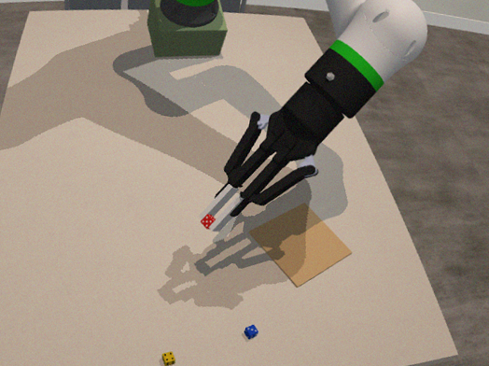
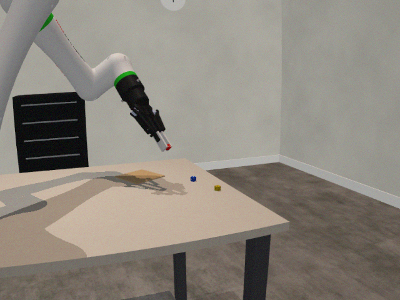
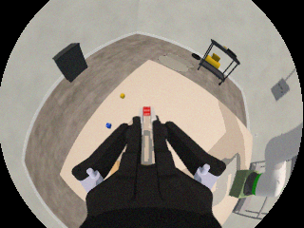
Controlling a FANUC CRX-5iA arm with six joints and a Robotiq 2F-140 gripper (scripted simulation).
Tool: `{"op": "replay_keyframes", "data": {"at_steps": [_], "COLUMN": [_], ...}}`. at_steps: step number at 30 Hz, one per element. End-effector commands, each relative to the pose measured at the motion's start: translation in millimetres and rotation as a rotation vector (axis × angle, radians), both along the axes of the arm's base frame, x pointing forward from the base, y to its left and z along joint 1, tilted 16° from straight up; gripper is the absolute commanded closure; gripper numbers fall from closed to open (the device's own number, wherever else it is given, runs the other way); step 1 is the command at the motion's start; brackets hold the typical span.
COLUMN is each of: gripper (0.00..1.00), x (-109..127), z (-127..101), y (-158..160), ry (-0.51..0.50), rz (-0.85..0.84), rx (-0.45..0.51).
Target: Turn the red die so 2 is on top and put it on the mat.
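The table is light beige. On it directly lie an orange mat, a blue die and a yellow die. Both dice are apart from the mat.

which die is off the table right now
The red die, held up between the end effector's fingertips; the blue and yellow dice rest on the table.

Apparently 4 pips atop the yellow die, 5 on the red die; arm lettering illegible.
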State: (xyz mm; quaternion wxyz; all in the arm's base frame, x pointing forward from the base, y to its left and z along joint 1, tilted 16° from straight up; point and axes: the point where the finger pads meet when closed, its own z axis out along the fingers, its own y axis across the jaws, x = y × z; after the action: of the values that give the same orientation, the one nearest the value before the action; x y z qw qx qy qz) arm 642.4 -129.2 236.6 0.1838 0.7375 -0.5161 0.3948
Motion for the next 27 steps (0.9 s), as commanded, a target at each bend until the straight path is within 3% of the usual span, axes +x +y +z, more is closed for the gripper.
{"op": "replay_keyframes", "data": {"at_steps": [1,13,15,17,27], "gripper": [0.84,0.84,0.84,0.84,0.84], "x": [2,8,8,10,14], "z": [4,13,13,15,18], "y": [-1,3,3,6,17], "ry": [0.09,0.323,0.323,0.396,0.596], "rz": [0.113,0.37,0.37,0.444,0.634], "rx": [-0.097,-0.356,-0.356,-0.435,-0.651]}}
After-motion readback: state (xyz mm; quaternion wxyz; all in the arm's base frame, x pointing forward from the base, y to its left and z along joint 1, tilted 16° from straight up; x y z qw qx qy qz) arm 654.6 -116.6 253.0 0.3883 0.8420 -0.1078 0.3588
